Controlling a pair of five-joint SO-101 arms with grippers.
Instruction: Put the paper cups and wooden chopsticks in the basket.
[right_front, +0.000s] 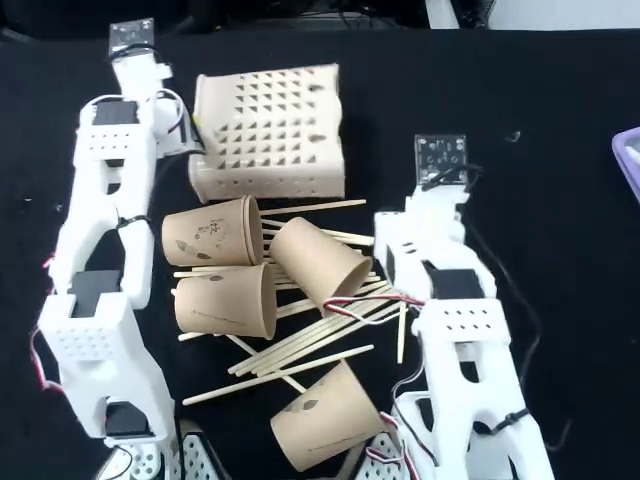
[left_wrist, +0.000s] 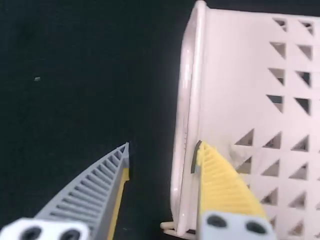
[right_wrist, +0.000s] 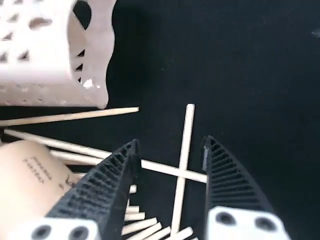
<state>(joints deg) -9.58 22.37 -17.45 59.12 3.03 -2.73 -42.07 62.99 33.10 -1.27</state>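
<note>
The beige perforated basket lies overturned at the back of the black table. Several paper cups lie on their sides in front of it, among them one near the basket and one at the front. Wooden chopsticks are scattered between and under them. My left gripper is open at the basket's side, its yellow finger against the wall and the rim between the fingers. My right gripper is open over a chopstick, beside a cup and the basket's corner.
The left arm runs along the table's left side and the right arm along the right, with loose wires near the cups. A purple object shows at the right edge. Bare black cloth lies behind the right arm.
</note>
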